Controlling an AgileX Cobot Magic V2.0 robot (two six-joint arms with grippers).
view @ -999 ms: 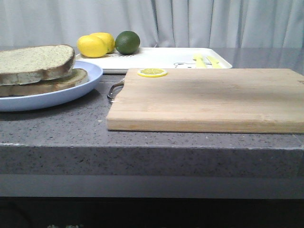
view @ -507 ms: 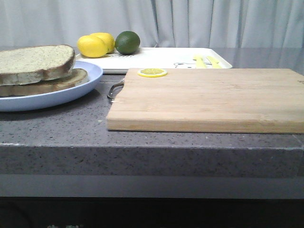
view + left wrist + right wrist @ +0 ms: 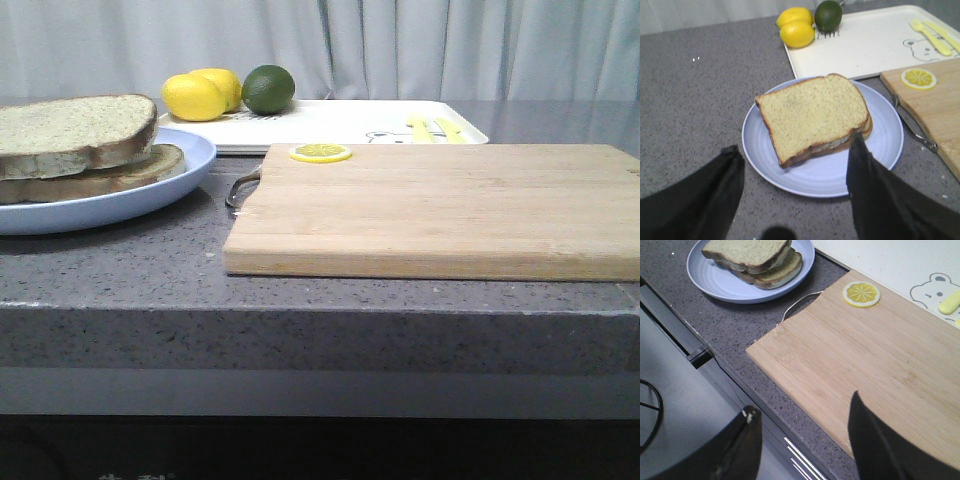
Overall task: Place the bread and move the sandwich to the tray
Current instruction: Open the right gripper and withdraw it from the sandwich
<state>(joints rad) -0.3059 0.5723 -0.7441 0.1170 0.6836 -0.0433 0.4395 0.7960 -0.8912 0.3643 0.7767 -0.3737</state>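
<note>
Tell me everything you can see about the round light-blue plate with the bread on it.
The round light-blue plate looks smooth and glossy, with faint concentric ridges near its rim. It sits flat on the speckled grey counter, close to the white rectangular tray and the wooden cutting board; contact cannot be judged. It carries stacked brown-crusted bread slices with something white between them. The open left gripper is above its near edge, not touching.

matt wooden cutting board [image 3: 430, 210] — speckled stone counter [image 3: 150, 260].
</note>
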